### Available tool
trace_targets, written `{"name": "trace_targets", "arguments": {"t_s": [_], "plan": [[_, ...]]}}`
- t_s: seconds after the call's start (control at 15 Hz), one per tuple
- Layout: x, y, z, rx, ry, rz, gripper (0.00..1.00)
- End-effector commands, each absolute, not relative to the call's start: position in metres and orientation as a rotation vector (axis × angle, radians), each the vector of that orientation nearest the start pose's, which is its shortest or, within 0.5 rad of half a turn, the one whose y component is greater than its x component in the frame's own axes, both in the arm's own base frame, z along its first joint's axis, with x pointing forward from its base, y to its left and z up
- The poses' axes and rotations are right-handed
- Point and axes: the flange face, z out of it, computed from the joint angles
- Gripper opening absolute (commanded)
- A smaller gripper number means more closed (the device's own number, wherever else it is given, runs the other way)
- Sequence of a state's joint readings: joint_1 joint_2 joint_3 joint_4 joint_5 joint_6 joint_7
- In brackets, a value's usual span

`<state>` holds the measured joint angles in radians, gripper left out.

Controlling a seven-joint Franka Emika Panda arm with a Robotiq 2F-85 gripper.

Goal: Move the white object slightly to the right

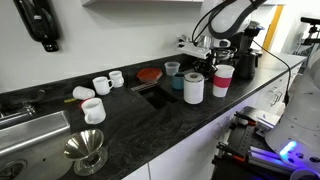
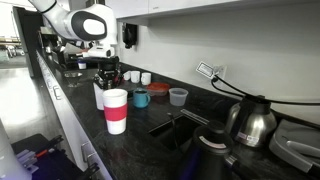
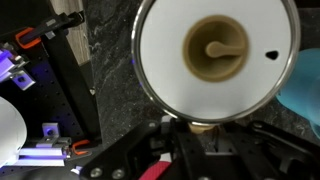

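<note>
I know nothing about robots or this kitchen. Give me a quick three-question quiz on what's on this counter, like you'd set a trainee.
1. True or false: the white canister stands upright on the black counter.
2. Which of these stands closest to the white canister? A) the paper cup B) the kettle C) the sink
3. Fill in the blank: the band round the paper cup is ___.

Key: 1 true; 2 A; 3 red.
</note>
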<state>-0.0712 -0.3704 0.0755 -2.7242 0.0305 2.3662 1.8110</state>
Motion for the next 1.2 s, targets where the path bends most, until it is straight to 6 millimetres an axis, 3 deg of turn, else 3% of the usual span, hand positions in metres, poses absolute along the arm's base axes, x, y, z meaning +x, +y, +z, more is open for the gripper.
{"name": "trace_targets", "arguments": {"t_s": [0.0, 0.33, 0.47, 0.53, 0.6, 0.67, 1.13], "plan": [[0.383, 0.004, 0.339, -1.898, 2.456, -0.014, 0.06], [0.381, 0.006, 0.335, -1.915, 2.448, 0.009, 0.06], [0.381, 0.007, 0.335, -1.936, 2.435, 0.011, 0.25], [0.381, 0.008, 0.335, -1.945, 2.428, 0.013, 0.42], [0.381, 0.008, 0.335, -1.952, 2.421, 0.014, 0.50], [0.381, 0.008, 0.335, -1.963, 2.415, 0.015, 0.51], [0.381, 0.008, 0.346, -2.070, 2.380, -0.036, 0.98]]}}
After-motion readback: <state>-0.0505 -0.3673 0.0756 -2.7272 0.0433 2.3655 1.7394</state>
